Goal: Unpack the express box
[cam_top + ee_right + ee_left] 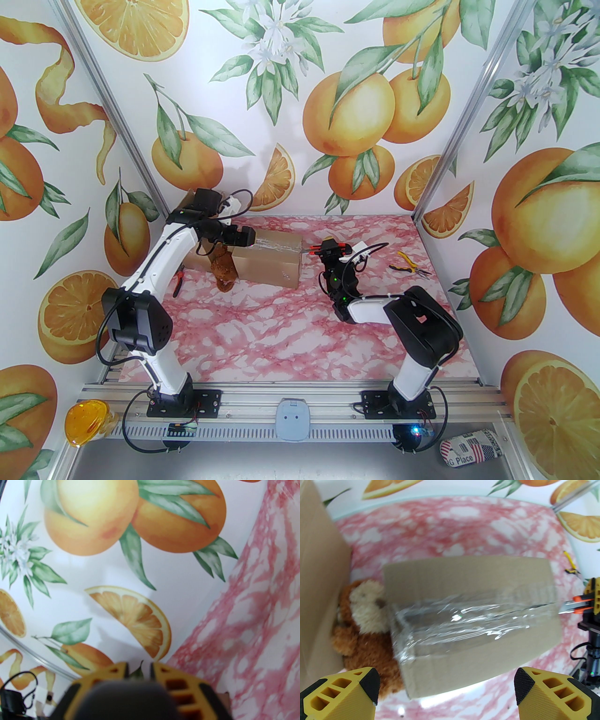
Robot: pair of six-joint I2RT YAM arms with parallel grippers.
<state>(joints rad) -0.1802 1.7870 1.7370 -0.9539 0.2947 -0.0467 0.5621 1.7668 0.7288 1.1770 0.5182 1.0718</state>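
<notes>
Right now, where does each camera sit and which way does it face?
Top external: above and behind the bases, looking down the table; left gripper and right gripper show.
Left wrist: above the box, facing its taped top and teddy bear; open fingers at bottom.
Right wrist: aimed at the wall and table; own fingers below.
Shared: top and left wrist show box, bear, knife.

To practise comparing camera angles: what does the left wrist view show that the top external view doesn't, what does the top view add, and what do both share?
Left wrist view: the left end effector, its yellow fingers spread wide with nothing between them, and the cream muzzle of the teddy bear. Top external view: the whole left arm and right arm, and a red-handled tool beside the left arm. Shared: the taped cardboard box, the bear beside it, the utility knife gripped by the right end effector, and the yellow pliers.
</notes>
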